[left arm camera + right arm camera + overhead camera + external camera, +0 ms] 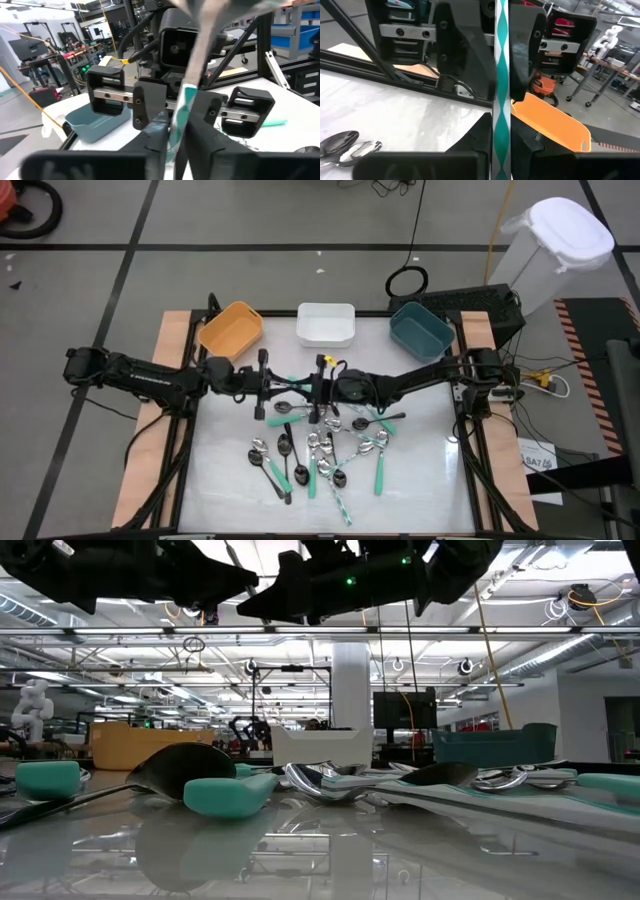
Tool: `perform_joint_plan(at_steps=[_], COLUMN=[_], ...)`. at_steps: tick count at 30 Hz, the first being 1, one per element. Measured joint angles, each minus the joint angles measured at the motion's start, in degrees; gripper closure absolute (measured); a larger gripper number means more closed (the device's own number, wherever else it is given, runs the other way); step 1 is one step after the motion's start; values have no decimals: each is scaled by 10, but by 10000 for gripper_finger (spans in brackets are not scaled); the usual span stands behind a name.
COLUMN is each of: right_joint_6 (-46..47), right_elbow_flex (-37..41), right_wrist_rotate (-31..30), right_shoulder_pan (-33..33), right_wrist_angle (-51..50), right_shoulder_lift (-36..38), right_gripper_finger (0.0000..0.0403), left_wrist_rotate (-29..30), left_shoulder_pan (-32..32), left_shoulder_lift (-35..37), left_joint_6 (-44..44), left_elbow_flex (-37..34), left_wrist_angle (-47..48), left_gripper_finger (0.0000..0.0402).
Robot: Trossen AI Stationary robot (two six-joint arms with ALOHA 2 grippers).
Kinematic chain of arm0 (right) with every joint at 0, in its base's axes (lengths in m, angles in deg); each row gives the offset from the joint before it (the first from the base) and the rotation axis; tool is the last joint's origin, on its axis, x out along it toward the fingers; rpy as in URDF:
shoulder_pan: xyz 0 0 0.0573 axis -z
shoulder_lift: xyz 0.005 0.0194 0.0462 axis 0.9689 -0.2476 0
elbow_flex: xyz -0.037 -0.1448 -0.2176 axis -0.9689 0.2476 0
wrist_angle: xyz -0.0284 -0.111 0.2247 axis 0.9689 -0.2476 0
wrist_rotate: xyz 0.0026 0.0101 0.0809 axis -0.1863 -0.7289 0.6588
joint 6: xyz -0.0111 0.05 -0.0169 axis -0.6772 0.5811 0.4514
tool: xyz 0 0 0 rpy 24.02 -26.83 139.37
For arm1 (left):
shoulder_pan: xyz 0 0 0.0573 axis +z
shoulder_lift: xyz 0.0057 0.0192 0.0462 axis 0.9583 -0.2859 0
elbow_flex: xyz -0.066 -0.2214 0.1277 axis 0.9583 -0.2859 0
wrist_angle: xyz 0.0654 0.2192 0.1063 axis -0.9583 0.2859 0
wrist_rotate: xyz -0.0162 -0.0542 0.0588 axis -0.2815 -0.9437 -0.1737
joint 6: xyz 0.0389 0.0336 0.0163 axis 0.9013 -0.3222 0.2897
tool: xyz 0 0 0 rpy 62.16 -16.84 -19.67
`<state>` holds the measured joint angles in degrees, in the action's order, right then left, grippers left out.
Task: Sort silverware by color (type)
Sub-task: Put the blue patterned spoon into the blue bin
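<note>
At the bottom centre of the high view the silverware [320,455] lies in a loose heap on the table [225,500], black, mint-green and plain handles crossing one another, some touching. Just above the heap, at mid-frame, the two arms meet nose to nose over the table. The right hand [322,390] is pinched on a spoon with a teal-and-white patterned handle [500,75], which runs straight up the middle of the right wrist view between its dark fingers [522,55]. The left hand [270,387] faces it, and in the left wrist view its fingers [202,117] are pressed onto the same handle, so this looks like a hand-over in mid-air with both hands gripping at once. The risk from here lies in the release: if the right hand lets go before the left grip is firm, the thin handle could pivot or slip and drop back into the heap, scattering spoons already lying close together. If either arm pulls away while both are pinching, the handle could twist out of line. Farther up the frame stand the orange bin [231,328], the white bin [326,324] and the teal bin [420,328] in a row; a tilted spoon could miss its bin.
</note>
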<state>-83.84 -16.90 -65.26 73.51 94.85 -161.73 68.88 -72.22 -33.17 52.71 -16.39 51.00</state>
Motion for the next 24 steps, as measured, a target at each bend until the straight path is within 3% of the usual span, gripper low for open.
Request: perform_joint_plan(at_steps=[2, 7, 12, 18, 22, 24], right_joint_6=[2, 2, 17, 41, 71, 77], right_elbow_flex=[0, 0, 0, 0, 0, 8], right_wrist_rotate=[-4, -16, -31, -28, -15, -14], right_shoulder_pan=[0, -2, -7, -18, -32, -40], right_wrist_angle=[0, -9, -80, -220, -284, -270], right_shoulder_lift=[0, 1, 40, 113, 141, 142], right_gripper_finger=[371, 350, 301, 249, 235, 235], left_wrist_rotate=[0, -1, -4, -44, -37, -37], left_shoulder_pan=[0, 4, 4, -12, -23, -26], left_shoulder_lift=[0, 0, 0, 1, -1, -12], left_joint_6=[3, -4, -9, -46, -44, -44], left_elbow_flex=[0, 0, 0, 0, 0, 0], left_wrist_angle=[-1, -12, -33, -129, -140, -172], left_gripper_finger=[379, 380, 380, 380, 380, 380])
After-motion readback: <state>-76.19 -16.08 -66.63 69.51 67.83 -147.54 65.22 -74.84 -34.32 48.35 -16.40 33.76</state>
